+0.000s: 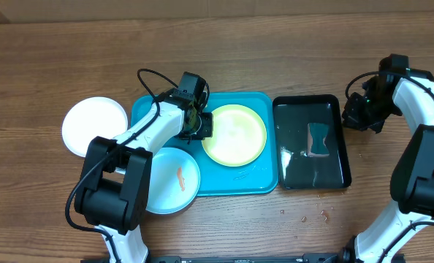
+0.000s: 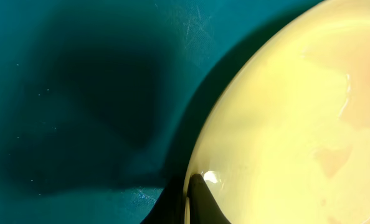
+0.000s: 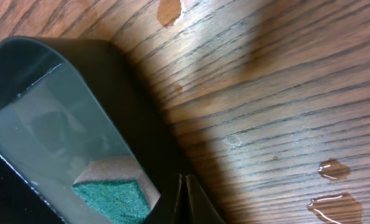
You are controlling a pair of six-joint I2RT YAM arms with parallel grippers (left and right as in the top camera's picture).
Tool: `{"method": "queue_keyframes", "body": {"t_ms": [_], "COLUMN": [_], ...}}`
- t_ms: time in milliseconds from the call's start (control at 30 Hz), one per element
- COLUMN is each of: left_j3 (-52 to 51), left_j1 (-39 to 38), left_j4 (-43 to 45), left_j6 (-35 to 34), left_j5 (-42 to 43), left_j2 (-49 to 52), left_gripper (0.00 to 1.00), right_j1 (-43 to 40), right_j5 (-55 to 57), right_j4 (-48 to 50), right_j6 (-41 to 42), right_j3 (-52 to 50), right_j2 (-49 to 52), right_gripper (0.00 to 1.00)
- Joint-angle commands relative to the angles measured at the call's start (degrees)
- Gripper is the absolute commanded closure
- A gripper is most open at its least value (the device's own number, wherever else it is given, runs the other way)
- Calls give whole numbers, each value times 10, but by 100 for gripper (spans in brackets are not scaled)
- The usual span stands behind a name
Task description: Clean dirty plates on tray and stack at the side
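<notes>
Plates, three, round, so no long axis to line up with. The yellow-green plate lies on the right half of the turquoise tray. The light blue plate sits at the tray's near-left corner and overhangs the rim. The white plate lies off the tray on the table, to the left.

The left gripper is at the yellow-green plate's left rim, with the plate extending right from it. In the wrist view both dark fingertips show, one on each side of the rim, but whether it is clamped on the plate cannot be told.

The right gripper hangs well apart, right of the black tray, its fingers pressed together on nothing. The sponge lies in that tray's water.

- **Yellow-green plate:** glossy, with faint pale blotches.
- **Light blue plate:** carries an orange smear.
- **White plate:** looks clean.
</notes>
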Motion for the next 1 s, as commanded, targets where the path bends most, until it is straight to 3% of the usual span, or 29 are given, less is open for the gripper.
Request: {"method": "queue_keyframes", "body": {"t_ms": [0,200,300,333,400,433,533,567,667,967], "left_j3": [-16,-16,-16,-16,-16,-16,-16,-17,-16,95], "left_j1": [-4,-4,-4,-4,-4,-4,-4,-4,-4,21], "left_j4": [0,0,0,0,0,0,0,0,0,-90], "left_j6": [-4,-3,-4,-4,-4,-4,-4,-4,-3,6], "left_j5": [-7,-7,-7,-7,-7,-7,-7,-7,-7,-13], "left_j2": [10,10,10,10,10,10,10,10,10,-1], "left_gripper": [96,94,70,69,70,75,82,84,96,96], "right_j1": [10,-14,-35,-43,-57,-64,-79,-83,-85,-85], "right_j5": [-14,-14,-14,-14,-13,-11,-5,-5,-5,-5], "right_j4": [4,-5,-11,-10,-8,-7,-12,-15,-10,19], "right_j6": [0,0,0,0,0,0,-2,-2,-2,-2], "right_j3": [-4,34,59,62,63,63,63,63,63,63], "right_j2": [-11,-12,-12,-12,-11,-11,-11,-11,-11,-11], "right_gripper": [96,85,80,78,57,40,16,0,0,0]}}
